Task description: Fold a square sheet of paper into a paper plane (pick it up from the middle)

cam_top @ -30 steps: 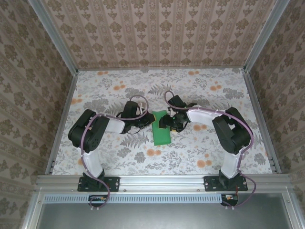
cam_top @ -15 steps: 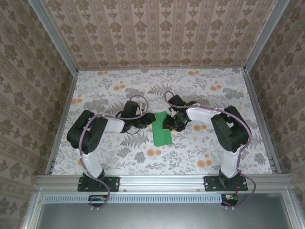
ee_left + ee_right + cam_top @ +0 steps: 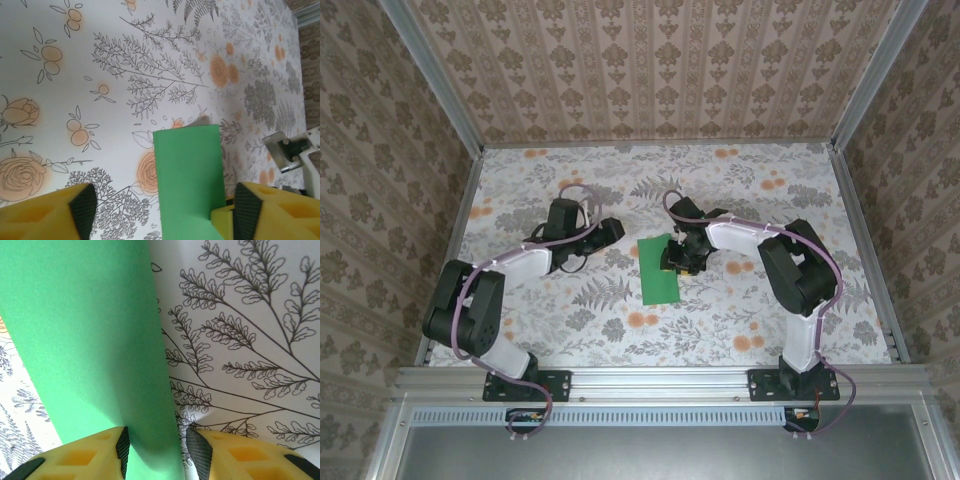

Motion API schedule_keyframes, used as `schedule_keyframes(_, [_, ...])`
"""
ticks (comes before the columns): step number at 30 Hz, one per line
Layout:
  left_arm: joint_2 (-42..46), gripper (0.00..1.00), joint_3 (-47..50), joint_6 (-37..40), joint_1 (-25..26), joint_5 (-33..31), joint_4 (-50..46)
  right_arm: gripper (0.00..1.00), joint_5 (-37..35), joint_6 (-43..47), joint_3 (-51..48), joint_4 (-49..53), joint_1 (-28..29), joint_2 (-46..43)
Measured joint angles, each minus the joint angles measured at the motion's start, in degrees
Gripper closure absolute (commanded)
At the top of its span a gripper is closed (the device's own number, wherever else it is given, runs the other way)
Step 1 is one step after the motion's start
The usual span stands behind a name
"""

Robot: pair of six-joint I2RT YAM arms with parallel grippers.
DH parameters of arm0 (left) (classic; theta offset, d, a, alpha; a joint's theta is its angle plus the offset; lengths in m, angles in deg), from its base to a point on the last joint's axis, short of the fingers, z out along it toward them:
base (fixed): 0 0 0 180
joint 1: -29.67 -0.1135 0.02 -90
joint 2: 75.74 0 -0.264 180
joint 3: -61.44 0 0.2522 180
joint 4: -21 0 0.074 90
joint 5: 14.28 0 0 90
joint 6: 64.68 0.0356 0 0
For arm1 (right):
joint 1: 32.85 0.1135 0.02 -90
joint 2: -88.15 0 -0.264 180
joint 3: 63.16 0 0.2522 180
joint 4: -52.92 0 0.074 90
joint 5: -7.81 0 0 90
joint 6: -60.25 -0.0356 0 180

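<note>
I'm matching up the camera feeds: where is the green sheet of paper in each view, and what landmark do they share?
Top external: green sheet of paper at the table's centre.
Left wrist: sheet low, right of centre, cut by the bottom edge.
Right wrist: sheet across the left half, top to bottom.
Shared landmark: floral table cover.

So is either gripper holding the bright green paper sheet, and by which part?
Left gripper: open, holding nothing. Right gripper straddles the long right edge of the thin bright green paper sheet; it does not pinch that edge.
</note>
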Motion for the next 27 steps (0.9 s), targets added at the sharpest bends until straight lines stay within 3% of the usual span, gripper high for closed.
schedule_keyframes(4, [0.0,0.0,1.05,2.49,0.04,0.07,-0.46,0.54,-0.35,-0.2,0.44,0.48,0.22,0.31])
schedule_keyframes(13, [0.0,0.0,2.64,4.33,0.61,1.4,0.68,0.53,-0.42,0.37,0.52,0.68,0.28,0.72])
schedule_keyframes(23, [-2.12,0.0,1.46,5.46,6.16,3.65,1.9,0.52,-0.48,0.48,1.38,1.81,0.33,1.53])
schedule_keyframes(27, [-4.76,0.05,0.28,4.76,6.93,5.03,2.86,0.52,-0.48,0.55,1.49,1.92,0.33,1.7])
